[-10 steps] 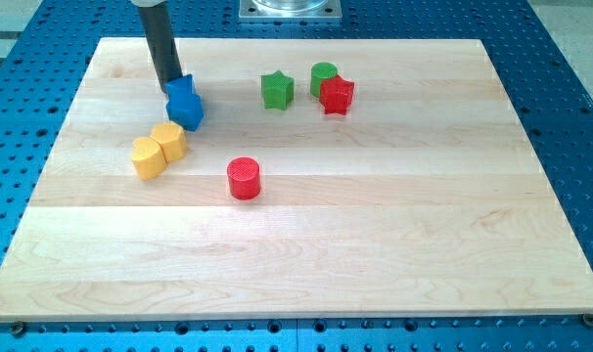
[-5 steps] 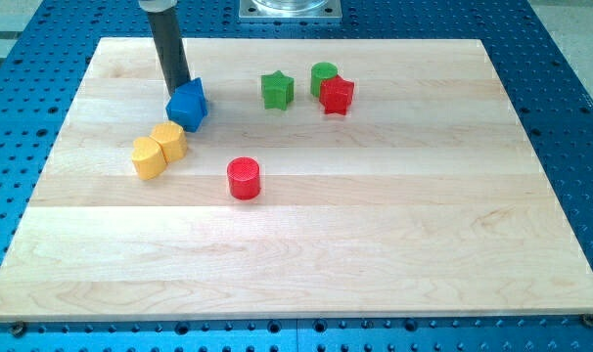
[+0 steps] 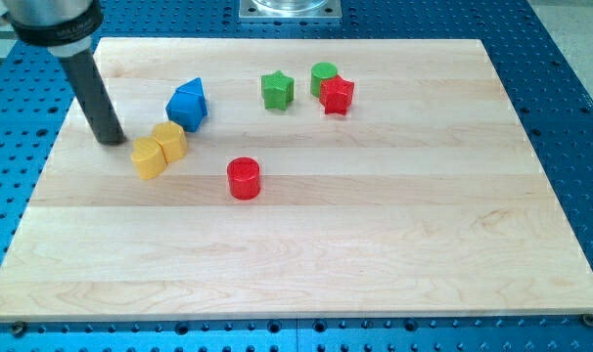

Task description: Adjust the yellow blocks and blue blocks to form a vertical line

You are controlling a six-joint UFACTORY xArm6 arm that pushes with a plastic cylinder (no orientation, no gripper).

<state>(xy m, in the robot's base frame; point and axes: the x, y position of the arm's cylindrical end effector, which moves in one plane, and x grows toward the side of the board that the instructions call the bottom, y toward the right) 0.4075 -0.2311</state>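
Two yellow blocks touch each other at the board's left: one point(image 3: 148, 157) lower left, the other point(image 3: 169, 141) upper right of it. Two touching blue blocks, a triangle behind a larger block point(image 3: 187, 104), sit just above and right of them, a small gap away. My tip point(image 3: 112, 140) rests on the board just left of the yellow pair, a short gap from the lower-left yellow block. It touches no block.
A green star block point(image 3: 276, 90), a green round block point(image 3: 323, 74) and a red block point(image 3: 337, 95) cluster at the upper middle. A red cylinder point(image 3: 244, 179) stands below the yellow pair's right. The wooden board point(image 3: 375, 244) lies on a blue perforated table.
My tip left the blue triangle's upper-left side and moved down and left to beside the yellow pair. The blue triangle was nudged slightly right and turned earlier.
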